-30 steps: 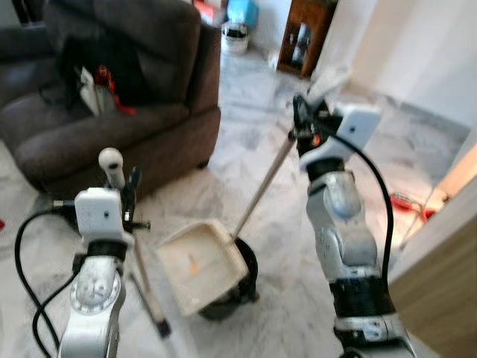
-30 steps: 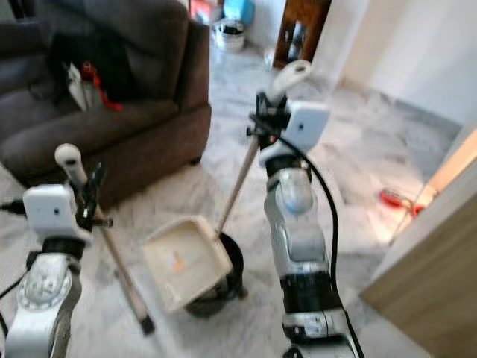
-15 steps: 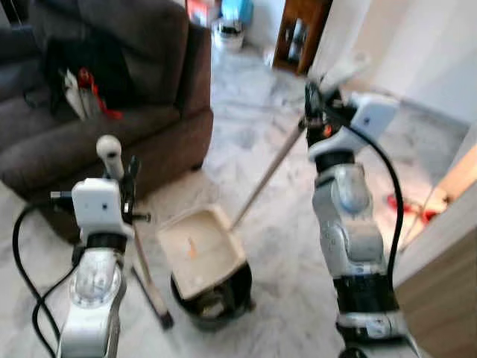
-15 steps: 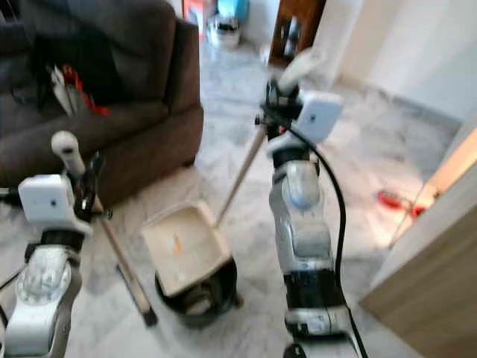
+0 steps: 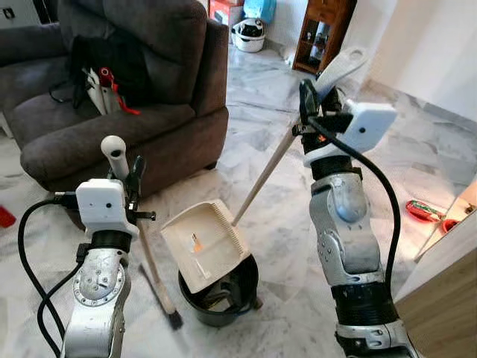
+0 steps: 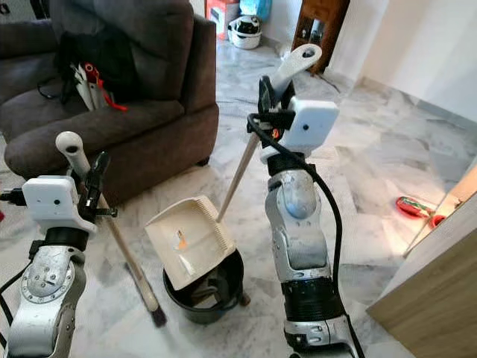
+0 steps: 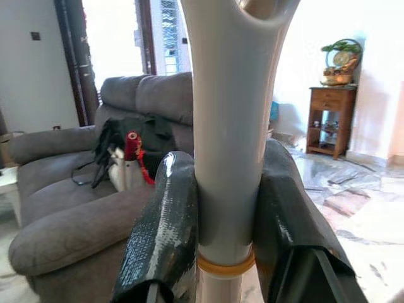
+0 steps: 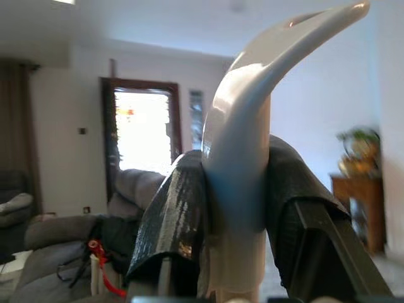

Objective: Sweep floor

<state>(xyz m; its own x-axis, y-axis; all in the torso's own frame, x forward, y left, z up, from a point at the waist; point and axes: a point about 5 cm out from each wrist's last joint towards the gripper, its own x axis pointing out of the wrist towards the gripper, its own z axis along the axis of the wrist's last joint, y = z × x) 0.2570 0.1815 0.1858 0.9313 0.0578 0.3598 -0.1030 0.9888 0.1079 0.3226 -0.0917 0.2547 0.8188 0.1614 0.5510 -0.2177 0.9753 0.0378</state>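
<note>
— Over the bin (image 5: 220,294), is the dustpan (image 5: 203,245) tipped?
— Yes; right gripper (image 5: 307,101) is clamped on its handle, left gripper (image 5: 134,179) clamped on the broom (image 5: 153,272).
— Risk?
— Debris may slide past the rim if it swings.

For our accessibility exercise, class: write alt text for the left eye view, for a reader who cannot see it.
The right gripper holds a long-handled dustpan tipped over a black bin on a marble floor. The left gripper holds a broom handle. A dark sofa stands behind.
</note>
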